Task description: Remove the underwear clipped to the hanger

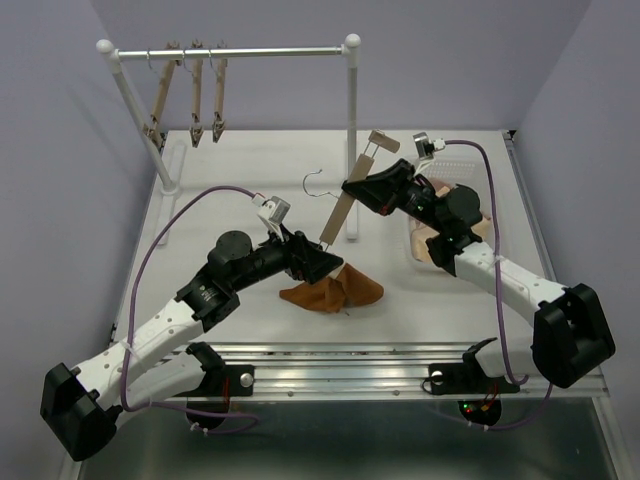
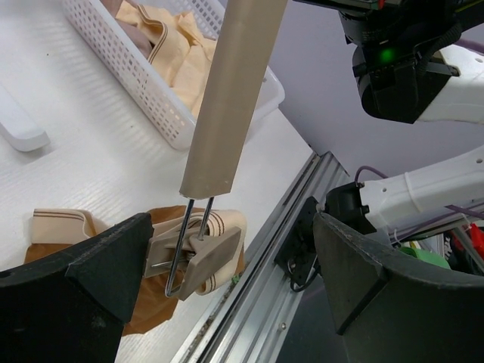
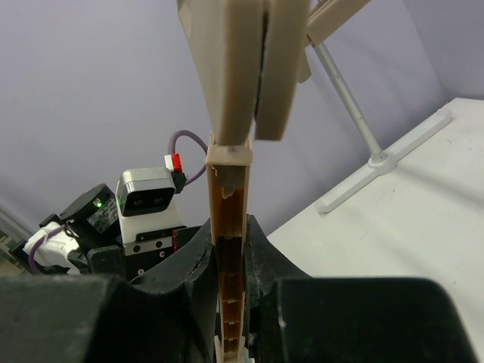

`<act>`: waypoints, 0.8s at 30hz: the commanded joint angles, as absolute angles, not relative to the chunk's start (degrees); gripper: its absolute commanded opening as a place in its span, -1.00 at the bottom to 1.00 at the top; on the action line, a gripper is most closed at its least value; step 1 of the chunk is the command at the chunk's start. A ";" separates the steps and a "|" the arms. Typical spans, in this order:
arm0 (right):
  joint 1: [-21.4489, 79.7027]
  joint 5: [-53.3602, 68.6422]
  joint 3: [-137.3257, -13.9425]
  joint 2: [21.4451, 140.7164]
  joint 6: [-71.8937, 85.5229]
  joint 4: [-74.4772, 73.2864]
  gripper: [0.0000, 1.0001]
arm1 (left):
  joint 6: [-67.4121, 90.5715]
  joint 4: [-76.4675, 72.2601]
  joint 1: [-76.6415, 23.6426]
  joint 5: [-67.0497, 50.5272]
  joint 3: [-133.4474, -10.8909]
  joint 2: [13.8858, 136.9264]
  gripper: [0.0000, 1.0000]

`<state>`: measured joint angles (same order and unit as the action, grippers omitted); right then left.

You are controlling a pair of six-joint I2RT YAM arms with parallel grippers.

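The orange-brown underwear is crumpled, its striped light waistband up against the hanger's lower clip. I cannot tell whether the clip still pinches it. My right gripper is shut on the beige hanger bar and holds the hanger tilted above the table. My left gripper stands open around the lower clip, its fingers wide on either side without touching it. Cream-beige underwear and pale pink underwear lie in the white basket.
The white basket sits at the right under my right arm. A white rack stands at the back with three empty clip hangers at its left end. The table's metal front rail runs just beyond the clip.
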<state>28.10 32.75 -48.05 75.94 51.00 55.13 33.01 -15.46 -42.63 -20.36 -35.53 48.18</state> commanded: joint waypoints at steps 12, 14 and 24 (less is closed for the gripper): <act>27.25 27.60 -52.56 75.93 46.84 54.58 -0.99 | 32.43 -17.05 -42.63 -23.12 -36.91 43.24 0.33; 27.25 27.51 -52.56 76.02 47.02 54.58 -0.99 | 32.52 -16.61 -42.63 -23.12 -37.00 43.50 0.33; 26.72 26.63 -52.74 75.85 46.58 54.14 -0.99 | 32.43 -15.73 -42.63 -23.47 -37.44 44.04 0.31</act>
<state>28.10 31.75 -49.78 75.94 51.00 52.01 32.03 -13.43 -42.22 -19.90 -35.53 45.43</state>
